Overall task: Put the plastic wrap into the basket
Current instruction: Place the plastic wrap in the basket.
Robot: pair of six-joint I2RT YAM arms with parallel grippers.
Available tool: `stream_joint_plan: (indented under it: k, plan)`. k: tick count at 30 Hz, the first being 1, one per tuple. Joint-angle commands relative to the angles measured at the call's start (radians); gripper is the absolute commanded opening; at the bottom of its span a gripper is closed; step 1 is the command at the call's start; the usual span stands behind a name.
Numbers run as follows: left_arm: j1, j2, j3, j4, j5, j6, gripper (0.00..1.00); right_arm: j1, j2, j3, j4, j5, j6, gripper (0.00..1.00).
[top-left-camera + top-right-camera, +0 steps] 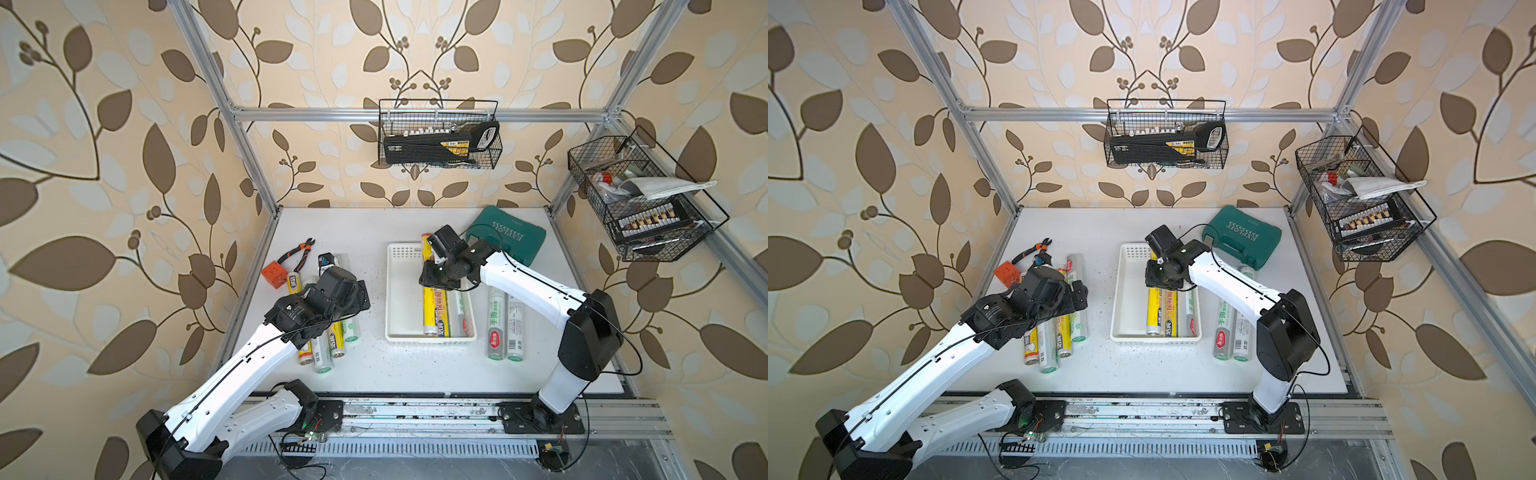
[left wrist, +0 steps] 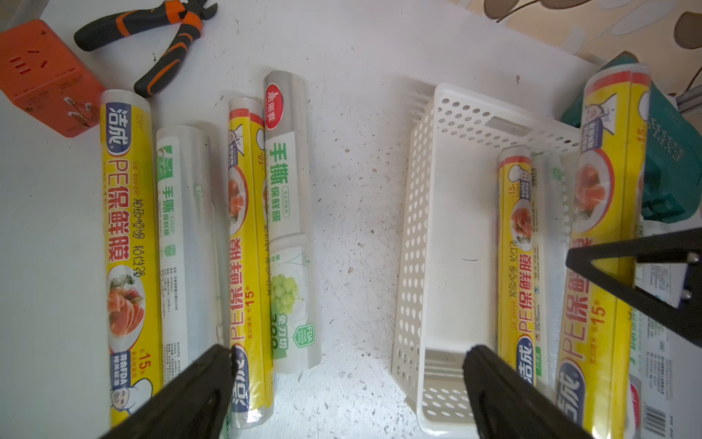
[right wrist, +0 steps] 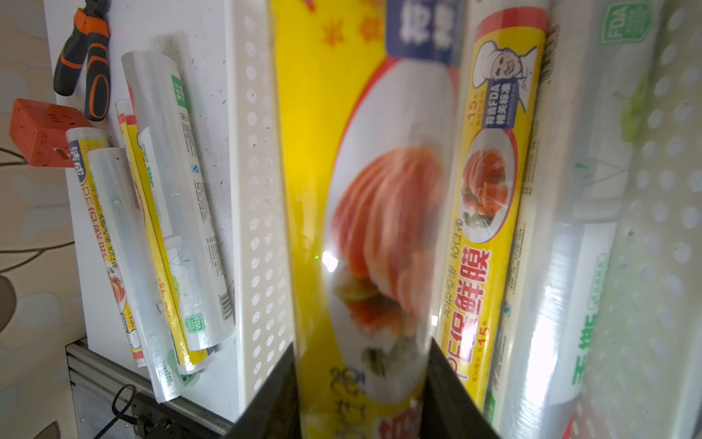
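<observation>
Roll of plastic wrap [image 3: 364, 182] tight between right fingers [image 3: 456, 399] over basket [image 3: 258, 190]; left fingers [image 2: 190, 391] wide, empty.

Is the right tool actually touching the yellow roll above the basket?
Touching. The right wrist view shows the right tool shut on the yellow roll, clamping it from both sides.

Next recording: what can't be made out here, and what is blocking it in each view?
- Held yellow roll: middle hidden by the right gripper in both top views; print blurred in the right wrist view; contact with the basket unclear.
- Four rolls at the left: middles covered by the left arm in top views.
- Two rolls right of the basket: partly covered by the right arm in top views.
</observation>
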Motion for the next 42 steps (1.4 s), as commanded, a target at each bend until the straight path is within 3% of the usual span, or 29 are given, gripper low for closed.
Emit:
stream_joint_plan:
  k: [1, 23, 30, 42]
  plan:
    - [0.012, -0.011, -0.007, -0.004, -0.031, 0.003, 0.99, 0.018, 0.026, -0.018, 0.031, 0.021, 0.033, 0.43]
    - [0.011, 0.015, -0.028, 0.017, -0.012, -0.008, 0.99, 0.049, 0.209, 0.061, -0.078, 0.167, 0.026, 0.44]
    - [0.012, 0.016, -0.033, 0.019, -0.013, 0.0, 0.99, 0.073, 0.206, 0.088, -0.122, 0.258, 0.073, 0.43]
    - [0.012, 0.008, -0.043, 0.019, -0.019, 0.003, 0.99, 0.076, 0.239, 0.091, -0.074, 0.307, 0.102, 0.43]
